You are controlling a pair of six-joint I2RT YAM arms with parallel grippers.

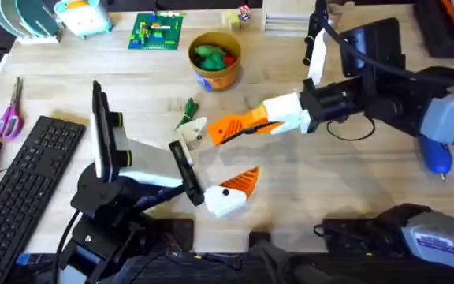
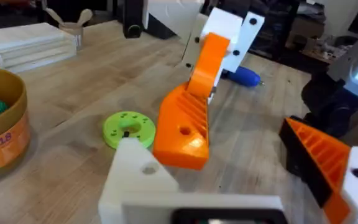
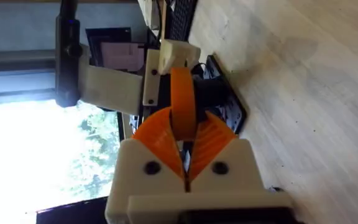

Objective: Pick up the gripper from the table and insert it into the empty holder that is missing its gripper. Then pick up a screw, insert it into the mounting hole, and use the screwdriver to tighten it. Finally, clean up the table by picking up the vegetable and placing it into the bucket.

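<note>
I am clamping the gripper in my right hand, easing it at the holder on my left hand, which is gaping apart; screw, screwdriver, vegetable are waiting.

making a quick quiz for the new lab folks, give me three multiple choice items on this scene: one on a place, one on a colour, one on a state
1. Where does the bucket stand?
A. at the far side of the table
B. at the table's near edge
C. on top of an arm

2. What colour is the screwdriver?
A. red
B. blue
C. yellow

3. What state is the right gripper in?
A. open and empty
B. shut on the screwdriver
C. shut on the orange tip

Answers:
1 A, the overhead view shows it far up the table.
2 B, its body by the right arm is bright blue.
3 C, the right wrist view shows both pads pinching the tip.
</note>
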